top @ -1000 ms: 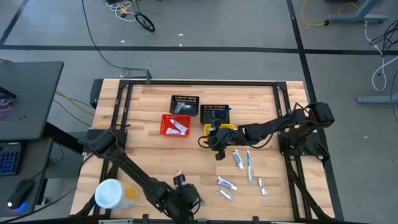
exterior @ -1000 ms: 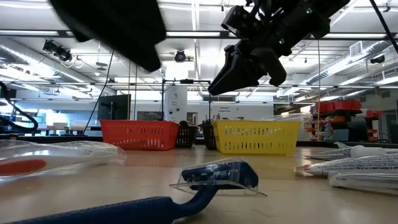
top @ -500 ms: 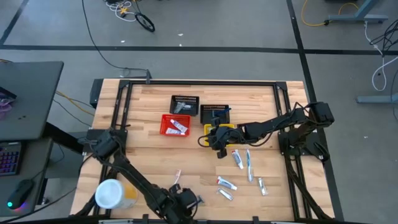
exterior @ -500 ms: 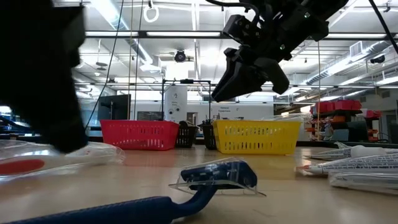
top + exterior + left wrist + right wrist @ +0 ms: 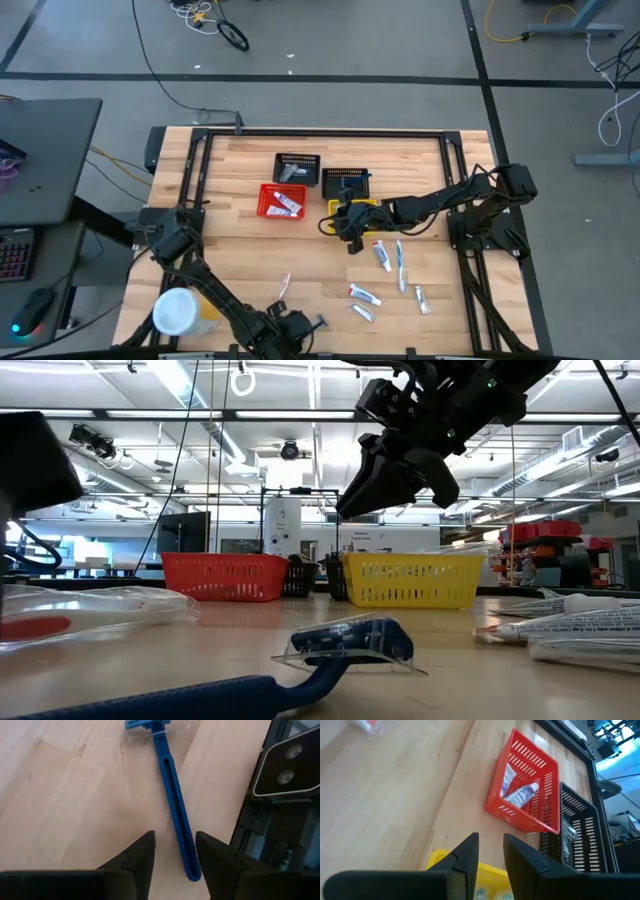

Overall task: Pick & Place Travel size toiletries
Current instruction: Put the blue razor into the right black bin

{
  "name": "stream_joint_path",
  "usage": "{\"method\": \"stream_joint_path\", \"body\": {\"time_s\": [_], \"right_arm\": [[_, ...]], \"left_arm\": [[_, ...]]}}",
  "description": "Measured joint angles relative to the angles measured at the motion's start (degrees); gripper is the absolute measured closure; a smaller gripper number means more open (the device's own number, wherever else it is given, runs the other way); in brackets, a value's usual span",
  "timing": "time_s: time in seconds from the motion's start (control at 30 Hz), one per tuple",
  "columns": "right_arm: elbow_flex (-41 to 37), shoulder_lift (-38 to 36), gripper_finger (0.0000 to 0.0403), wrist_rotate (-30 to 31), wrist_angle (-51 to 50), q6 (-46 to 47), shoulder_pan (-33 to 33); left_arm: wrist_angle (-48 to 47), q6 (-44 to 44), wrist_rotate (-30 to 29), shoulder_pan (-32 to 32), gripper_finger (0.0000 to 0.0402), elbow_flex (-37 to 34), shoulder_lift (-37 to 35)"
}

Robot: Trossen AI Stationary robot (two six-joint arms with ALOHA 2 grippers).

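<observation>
Partly done: tubes in the red basket (image 5: 281,201), several toiletries (image 5: 390,256) loose on the worktop (image 5: 230,240); left gripper (image 5: 174,851) parted, empty above the razor (image 5: 172,800), right gripper (image 5: 490,851) slightly parted, empty over the yellow basket (image 5: 412,579).

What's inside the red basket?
The red basket holds white tubes with blue and red print, seen through the open top and slotted wall. How many there are, and anything beneath them, stays hidden.

Bare wood spans the table's (image 5: 240,245) back-left area. Red basket (image 5: 282,201), two black baskets (image 5: 297,168) and yellow basket (image 5: 352,208) crowd the centre back. Tubes (image 5: 365,295) scatter front right; a canister (image 5: 178,311) blocks the front-left corner.
</observation>
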Motion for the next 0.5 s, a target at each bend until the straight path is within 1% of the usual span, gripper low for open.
{"method": "stream_joint_path", "body": {"time_s": [0.07, 0.17, 0.23, 0.33, 0.4, 0.5], "right_arm": [[0.00, 0.00, 0.0304, -0.02, 1.56, -0.52, 0.00], [0.00, 0.00, 0.0304, -0.01, 5.42, -2.01, 0.00], [0.00, 0.00, 0.0304, 0.00, 8.78, -1.91, 0.00], [0.00, -0.02, 0.0304, 0.00, 12.14, 0.57, 0.11], [0.00, -0.02, 0.0304, -0.22, 11.96, 1.92, 0.17], [0.00, -0.02, 0.0308, -2.14, 9.38, 0.90, 0.22]], "left_arm": [[-0.67, 1.11, 0.18, 0.08, 0.0254, 0.01, 0.01], [-1.02, 3.19, -1.29, 0.16, 0.0268, -0.03, 0.05], [-1.11, 4.58, -2.11, 0.26, 0.0285, -0.06, 0.14], [-1.89, 5.33, -1.56, 0.95, 0.0319, -0.06, 0.11], [-2.25, 5.35, -2.09, 1.24, 0.0342, -0.06, 0.11], [-3.59, 6.01, -4.73, 1.86, 0.0369, -0.08, 0.16]]}}
